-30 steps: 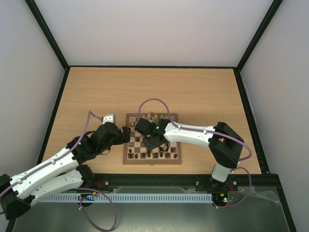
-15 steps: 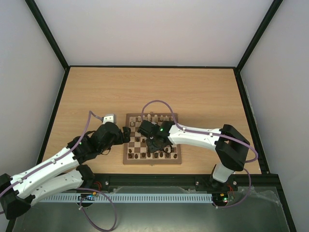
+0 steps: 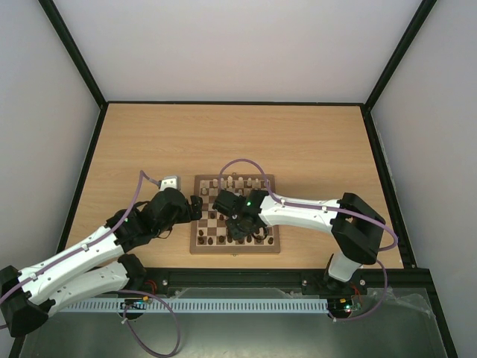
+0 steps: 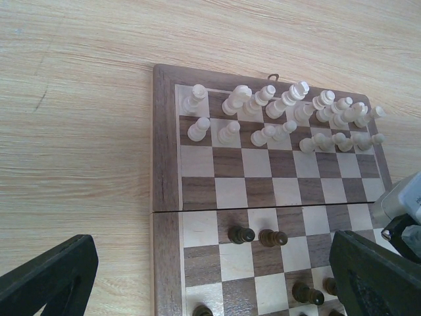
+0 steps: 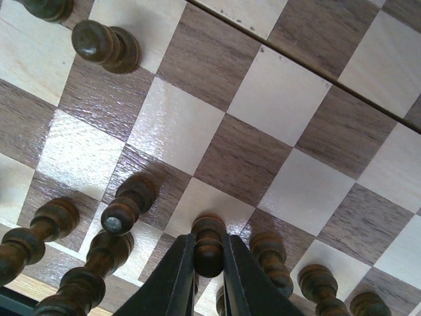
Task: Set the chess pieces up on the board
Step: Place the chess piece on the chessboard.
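The board [image 3: 199, 240] lies near the table's front; it also shows in the left wrist view [image 4: 166, 171]. Pale cream pieces [image 4: 263, 108] fill its two far rows. Dark brown pieces [image 3: 223, 240] stand on the near rows. My right gripper [image 5: 209, 257] is low over the near rows, shut on a dark brown pawn [image 5: 208, 242] whose base rests on a light square. Other dark pieces [image 5: 125, 207] stand close on both sides. My left gripper [image 3: 195, 206] hovers at the board's left edge, open and empty, with two dark pawns [image 4: 241, 234] below it.
The wooden table [image 3: 149, 142] is bordered by a black frame [image 3: 231, 102] and pale walls. The right arm [image 3: 305, 212] stretches over the board's right half. A purple cable [image 3: 242, 162] loops above the far row.
My right gripper has moved only slightly over the board. The left arm has barely moved.
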Motion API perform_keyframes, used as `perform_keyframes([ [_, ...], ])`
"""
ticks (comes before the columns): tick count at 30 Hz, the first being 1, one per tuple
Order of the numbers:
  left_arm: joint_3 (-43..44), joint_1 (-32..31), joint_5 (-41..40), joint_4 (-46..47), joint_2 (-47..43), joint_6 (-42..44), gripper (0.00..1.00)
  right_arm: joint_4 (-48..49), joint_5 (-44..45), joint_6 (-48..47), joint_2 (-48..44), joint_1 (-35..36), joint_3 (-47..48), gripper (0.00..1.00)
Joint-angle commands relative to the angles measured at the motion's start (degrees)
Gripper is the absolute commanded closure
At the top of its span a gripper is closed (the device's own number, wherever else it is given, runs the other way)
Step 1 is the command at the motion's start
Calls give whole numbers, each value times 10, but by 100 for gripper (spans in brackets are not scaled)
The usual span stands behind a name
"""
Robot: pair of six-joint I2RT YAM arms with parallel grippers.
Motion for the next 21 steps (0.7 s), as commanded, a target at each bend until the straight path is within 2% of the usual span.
perform_keyframes([
  [1, -5, 3, -10, 2, 2, 2, 1, -23, -7, 6, 3, 5, -8, 87],
  [8, -6, 2, -11, 2, 0, 1, 1, -20, -6, 4, 10, 6, -4, 84],
  [12, -5, 3, -10, 2, 0, 1, 0, -25, -2, 3, 10, 6, 3, 71],
  [21, -5, 3, -16, -1, -4, -2, 1, -38, 35, -4, 3, 5, 58, 68],
])
